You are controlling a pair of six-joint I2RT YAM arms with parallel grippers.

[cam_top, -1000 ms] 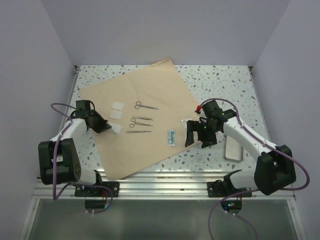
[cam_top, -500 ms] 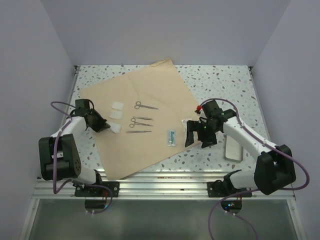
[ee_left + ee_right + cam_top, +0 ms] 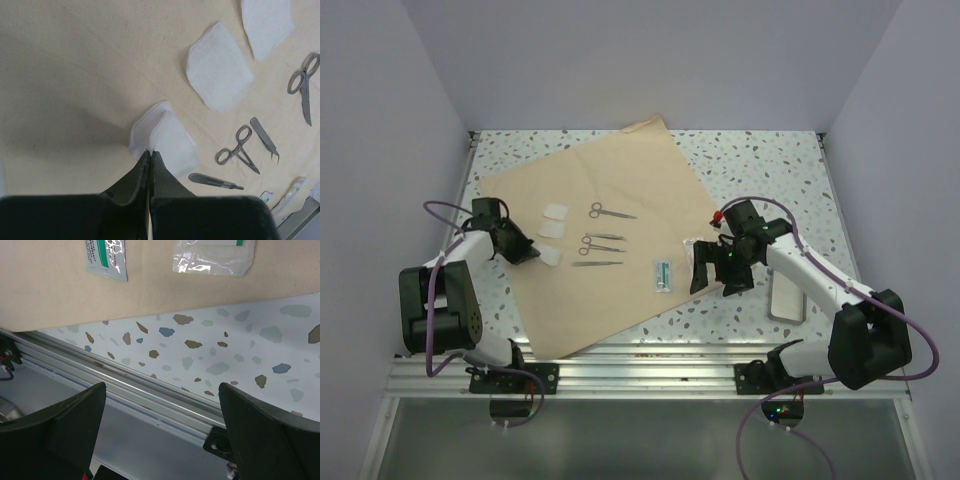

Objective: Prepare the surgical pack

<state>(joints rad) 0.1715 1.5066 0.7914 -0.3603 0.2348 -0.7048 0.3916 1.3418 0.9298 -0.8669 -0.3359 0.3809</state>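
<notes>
The surgical pack's tan wrapping sheet (image 3: 610, 190) lies open and flat as a wide square; it also fills the left wrist view (image 3: 75, 65). My left gripper (image 3: 527, 252) is at the sheet's left side. Its jaws are shut, and its tips (image 3: 150, 152) pinch the near edge of a white gauze pad (image 3: 167, 136), whose edge curls up to them. My right gripper (image 3: 714, 276) is open wide and empty (image 3: 162, 390). It hangs over the speckled table near the sheet's right corner.
On the sheet lie two more gauze pads (image 3: 555, 211) (image 3: 552, 230), scissors (image 3: 610, 212), forceps (image 3: 602, 241), a scalpel (image 3: 597, 264), a green-printed packet (image 3: 663, 273) and a clear packet (image 3: 695, 246). A small grey tray (image 3: 787, 296) lies at the right. A metal rail (image 3: 150, 395) runs along the front edge.
</notes>
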